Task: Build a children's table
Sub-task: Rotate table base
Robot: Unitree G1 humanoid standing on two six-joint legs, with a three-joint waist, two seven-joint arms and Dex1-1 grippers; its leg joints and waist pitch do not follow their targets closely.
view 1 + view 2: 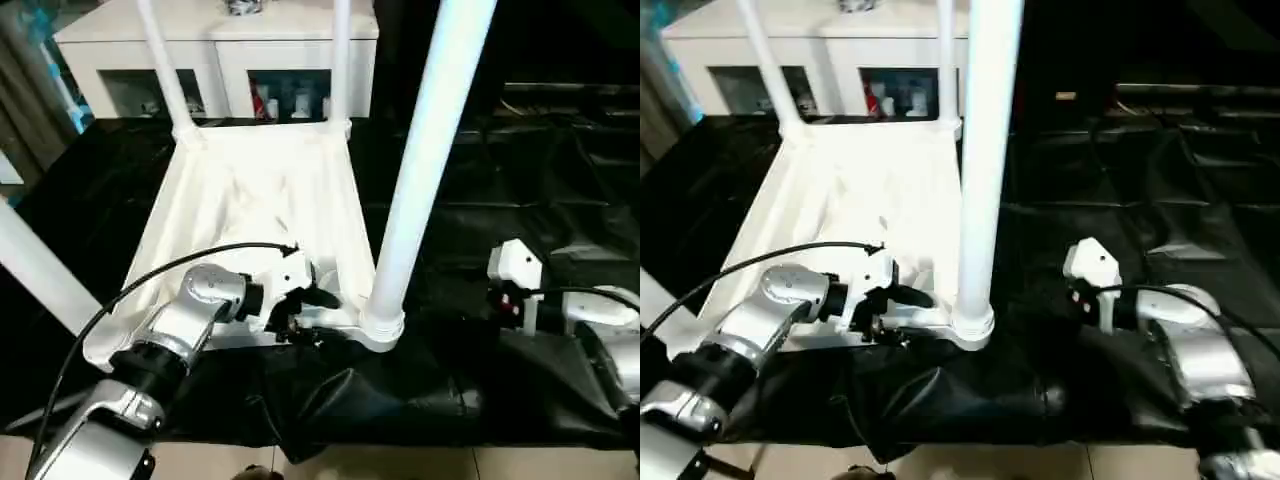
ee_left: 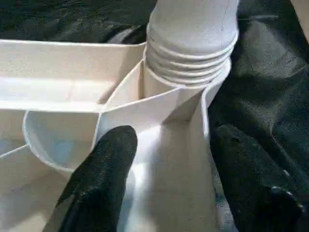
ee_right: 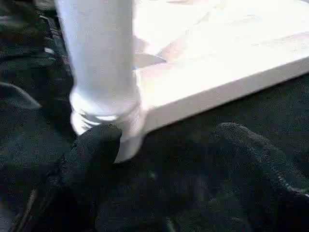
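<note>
So the small white plastic children's table (image 1: pixel 255 215) is lying upside down in the centre-left of the frame on the big black-covered work table (image 1: pixel 520 200), ribbed underside facing up. 3 of its long white tubular legs are sticking up from the corner sockets: 2 thin-looking ones at the top of the frame, and the near right white leg (image 1: pixel 425 165) running up through the middle. A 4th leg is poking in at the left edge.

The left gripper (image 1: pixel 305 305) is sitting at the lower centre, right at the near edge of the tabletop beside that near right socket. In the left wrist view its black fingers (image 2: pixel 101 179) are spread apart, straddling the socket wall below the leg's threaded end, not clamping it.

The right gripper (image 3: pixel 159 169) is hanging at the right of the frame, apart from the table, over the black cover. Its fingers are spread wide, holding nothing.

A white cabinet (image 1: pixel 215 50) is standing along the top of the frame.
</note>
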